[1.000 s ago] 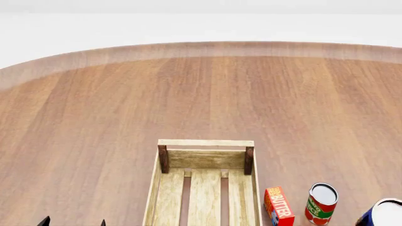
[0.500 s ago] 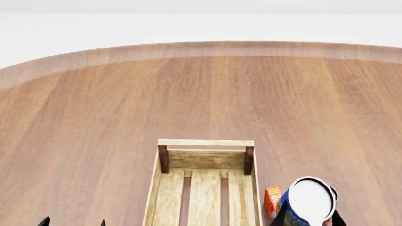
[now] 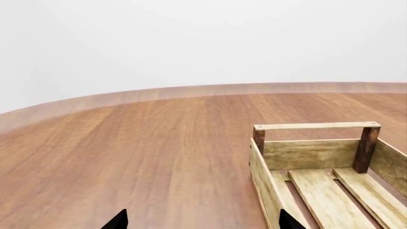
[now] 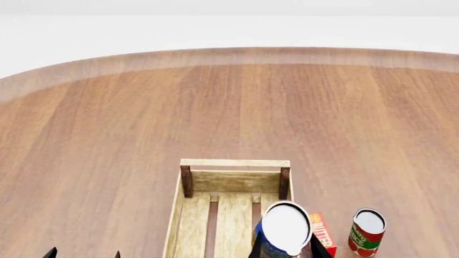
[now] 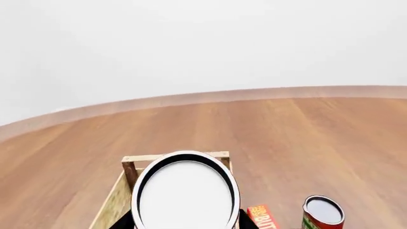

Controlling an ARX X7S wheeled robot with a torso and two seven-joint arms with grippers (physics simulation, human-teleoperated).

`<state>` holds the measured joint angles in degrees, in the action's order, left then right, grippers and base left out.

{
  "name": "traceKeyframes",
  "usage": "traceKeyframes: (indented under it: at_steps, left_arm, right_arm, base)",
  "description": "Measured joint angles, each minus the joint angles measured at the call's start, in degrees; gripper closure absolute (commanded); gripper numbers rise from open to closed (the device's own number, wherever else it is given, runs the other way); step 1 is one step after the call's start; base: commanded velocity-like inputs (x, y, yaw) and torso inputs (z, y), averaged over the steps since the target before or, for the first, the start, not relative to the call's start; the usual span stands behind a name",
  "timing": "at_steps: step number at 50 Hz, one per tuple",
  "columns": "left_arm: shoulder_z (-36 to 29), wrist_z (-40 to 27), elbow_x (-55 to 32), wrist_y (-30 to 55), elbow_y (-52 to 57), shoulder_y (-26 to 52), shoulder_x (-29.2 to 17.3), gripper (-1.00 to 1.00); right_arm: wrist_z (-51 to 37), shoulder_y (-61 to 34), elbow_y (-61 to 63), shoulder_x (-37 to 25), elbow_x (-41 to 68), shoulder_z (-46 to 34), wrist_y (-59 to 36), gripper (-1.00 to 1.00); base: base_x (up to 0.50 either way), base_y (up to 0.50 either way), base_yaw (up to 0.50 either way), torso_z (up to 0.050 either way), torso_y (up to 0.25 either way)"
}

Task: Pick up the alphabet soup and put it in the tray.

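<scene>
I see the alphabet soup point(image 4: 285, 228) above the tray's point(image 4: 235, 163) right side; right of the tray sit the butter box point(image 4: 322, 232), then the other can point(image 4: 367, 232).

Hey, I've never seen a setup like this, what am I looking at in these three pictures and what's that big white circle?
These are simulator renders from a two-armed robot on wheels. One picture looks down from its head; the other two come from cameras near each arm's end effector.

On the wooden table sits a slatted wooden tray. Beside it are a butter box and a red-and-green can.

The white circle is the top of the soup can, seen from above. The right end effector holds it, lifted, over the tray's right edge. It fills the right wrist picture because that camera sits just behind it.

The left end effector only shows two dark fingertips, spread apart and holding nothing.
</scene>
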<state>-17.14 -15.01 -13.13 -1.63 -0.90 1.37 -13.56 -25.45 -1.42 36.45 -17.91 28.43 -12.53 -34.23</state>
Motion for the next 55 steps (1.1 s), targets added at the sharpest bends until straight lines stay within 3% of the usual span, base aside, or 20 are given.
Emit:
traceKeyframes:
  at_steps: [55]
  left_arm:
    - [-1.2, -0.96, -1.19, -0.38, 0.02, 0.19, -0.95, -1.0]
  right_arm:
    - [8.92, -9.08, -33.46, 6.33, -9.43, -12.12, 17.23, 1.0]
  base:
    - [0.0, 0.0, 0.0, 0.0, 0.001]
